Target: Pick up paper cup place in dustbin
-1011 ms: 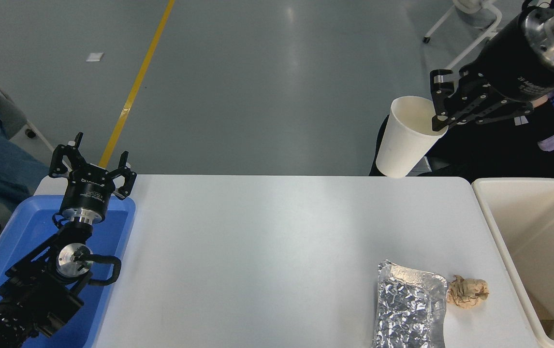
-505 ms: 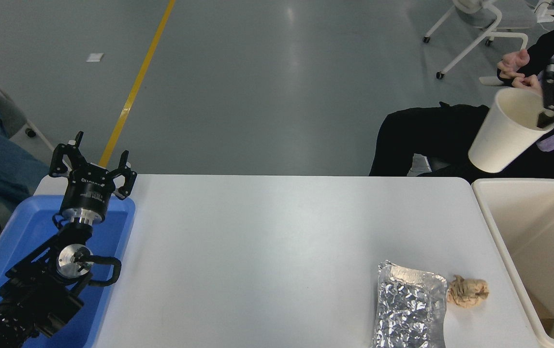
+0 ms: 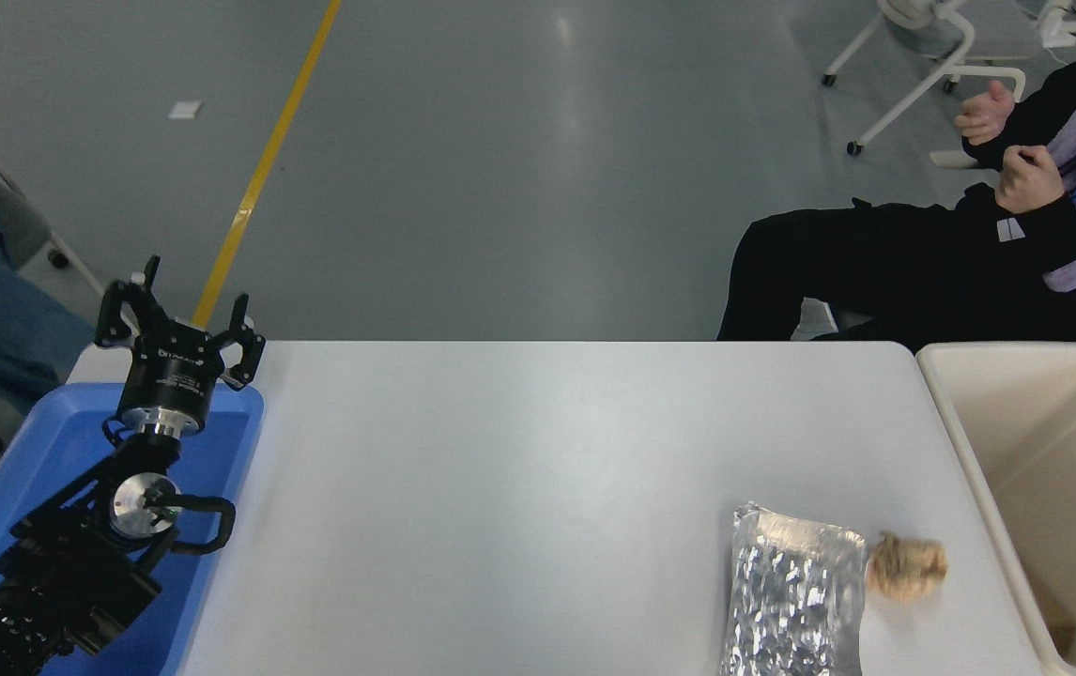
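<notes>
From my console: one large cream-beige rectangular plastic dustbin (image 3: pixel 989 441), one crumpled silver foil pouch (image 3: pixel 791 601), one tan paper ball (image 3: pixel 907 565) (left gripper (image 3: pixel 183 324) parked, fingers spread).

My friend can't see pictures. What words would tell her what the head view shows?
A white table holds a foil pouch beside a crumpled paper ball, with a beige dustbin at its right end. The robot's left gripper sits open over a blue tray at the left. A person in black sits beyond.
</notes>
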Robot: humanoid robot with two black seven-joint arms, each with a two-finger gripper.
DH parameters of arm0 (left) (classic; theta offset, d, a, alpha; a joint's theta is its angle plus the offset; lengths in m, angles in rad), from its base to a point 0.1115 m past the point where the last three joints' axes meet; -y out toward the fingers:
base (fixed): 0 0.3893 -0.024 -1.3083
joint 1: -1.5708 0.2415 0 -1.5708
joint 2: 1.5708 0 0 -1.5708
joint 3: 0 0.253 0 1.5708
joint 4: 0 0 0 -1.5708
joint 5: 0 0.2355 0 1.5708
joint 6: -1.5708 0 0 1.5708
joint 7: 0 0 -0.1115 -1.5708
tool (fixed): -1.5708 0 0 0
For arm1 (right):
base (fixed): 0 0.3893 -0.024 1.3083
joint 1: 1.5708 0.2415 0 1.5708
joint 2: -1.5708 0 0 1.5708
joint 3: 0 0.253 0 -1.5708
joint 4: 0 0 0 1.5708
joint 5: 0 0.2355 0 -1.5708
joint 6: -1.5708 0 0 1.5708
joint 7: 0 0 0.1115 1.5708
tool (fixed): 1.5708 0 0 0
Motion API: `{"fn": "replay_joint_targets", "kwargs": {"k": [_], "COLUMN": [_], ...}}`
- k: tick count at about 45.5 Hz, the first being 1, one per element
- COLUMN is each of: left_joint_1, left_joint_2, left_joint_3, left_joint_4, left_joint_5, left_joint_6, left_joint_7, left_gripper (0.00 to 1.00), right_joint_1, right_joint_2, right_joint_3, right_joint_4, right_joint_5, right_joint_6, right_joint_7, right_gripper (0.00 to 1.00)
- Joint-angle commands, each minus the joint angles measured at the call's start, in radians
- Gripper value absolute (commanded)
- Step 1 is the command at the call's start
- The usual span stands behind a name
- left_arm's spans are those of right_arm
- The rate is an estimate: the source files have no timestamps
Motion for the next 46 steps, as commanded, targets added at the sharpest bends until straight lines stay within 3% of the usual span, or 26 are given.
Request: {"fn": "replay_joint_targets", "kwargs": {"k": [1, 9, 13, 30, 46], "left_joint_1": [0.000, 0.000, 0.000, 0.000, 0.000], "left_joint_2": [0.000, 0.000, 0.000, 0.000, 0.000], "left_joint_3": [0.000, -0.002, -0.002, -0.002, -0.002], "left_joint_4": [0.000, 0.000, 0.000, 0.000, 0.000], "left_joint_5": [0.000, 0.000, 0.001, 0.001, 0.001], "left_joint_6": [0.000, -0.001, -0.003, -0.003, -0.003], "left_joint_7": [0.000, 0.000, 0.000, 0.000, 0.000], "left_gripper": [0.99, 0.99, 0.99, 0.99, 0.99], "right_joint_1": [-0.508, -0.786, -0.890, -1.216, -1.312], "right_joint_2": [-0.062, -0.047, 0.004, 0.182, 0.297], "right_joint_3": [0.326, 0.544, 0.619, 0.891, 0.935], "right_joint_4": [-0.260, -0.338, -0.419, -0.838, -0.987], "right_joint_5": [-0.007, -0.004, -0.005, -0.005, -0.004], "right_joint_6": [-0.212, -0.490, -0.559, -0.560, -0.577], "right_joint_7": [-0.001, -0.001, -0.001, -0.002, -0.002], "right_gripper": [0.00, 0.00, 0.00, 0.00, 0.00]}}
